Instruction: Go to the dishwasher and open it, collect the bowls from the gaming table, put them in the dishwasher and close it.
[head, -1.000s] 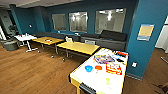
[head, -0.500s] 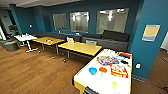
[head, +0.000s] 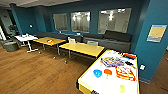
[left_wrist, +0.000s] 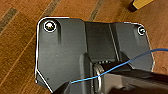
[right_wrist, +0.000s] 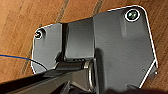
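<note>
Sitting side by side on the long white-topped gaming table: small round blue bowl and red-orange bowl, colourful board game boxes lying beyond. Showing wooden plank floor beneath both wrists; cannot tell either pincer's state.

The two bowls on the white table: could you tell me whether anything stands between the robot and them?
Nothing visible blocks them. The blue bowl and red-orange bowl sit side by side on the white table, with bare tabletop between them and the near edge. The board game boxes lie beyond and to the right, and a small yellow-green object stands off to the right.
</note>
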